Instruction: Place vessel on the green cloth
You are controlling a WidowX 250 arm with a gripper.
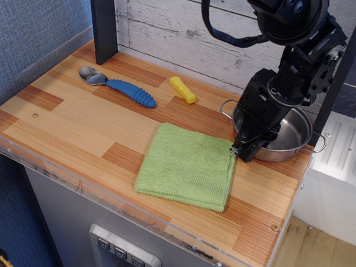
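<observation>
The vessel (290, 133), a shallow shiny steel pot with wire loop handles, sits at the right of the wooden counter, just right of the green cloth (187, 165). The cloth lies flat and square near the front edge. My black gripper (243, 152) reaches down over the pot's near-left rim, right at the cloth's upper right corner. Its fingers straddle the rim and appear shut on it. The arm hides the pot's left part.
A metal spoon with a blue ribbed handle (123, 86) lies at the back left. A small yellow piece (182, 89) lies behind the cloth. A dark post (103, 20) stands at the back left. The counter's right edge (296, 183) runs close to the pot.
</observation>
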